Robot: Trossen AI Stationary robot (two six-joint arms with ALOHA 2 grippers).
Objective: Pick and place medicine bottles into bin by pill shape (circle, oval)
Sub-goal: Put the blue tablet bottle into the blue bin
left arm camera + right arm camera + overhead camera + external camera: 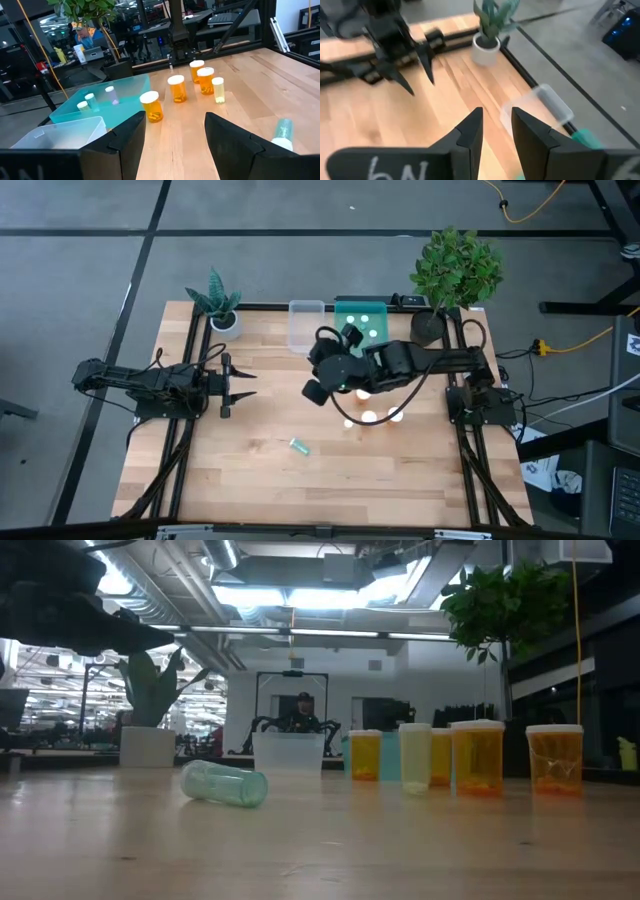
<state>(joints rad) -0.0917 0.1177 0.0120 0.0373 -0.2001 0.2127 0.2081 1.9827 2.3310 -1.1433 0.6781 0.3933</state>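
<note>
While five bottles stand upright in a loose group on the table (250, 480), four orange (176, 89) and one pale (218, 90), a green bottle (299, 446) lies on its side apart from them, and three small ones already sit in the teal bin (338, 313) beside the clear bin (305, 325); the right gripper (496, 125) hangs above the table near the bins with its fingers a narrow gap apart and nothing between them, and the left gripper (175, 131) waits open over the left side. I judge the risk is the crowding; a descending finger could knock a neighbour over, and the lying bottle may roll when touched.
</note>
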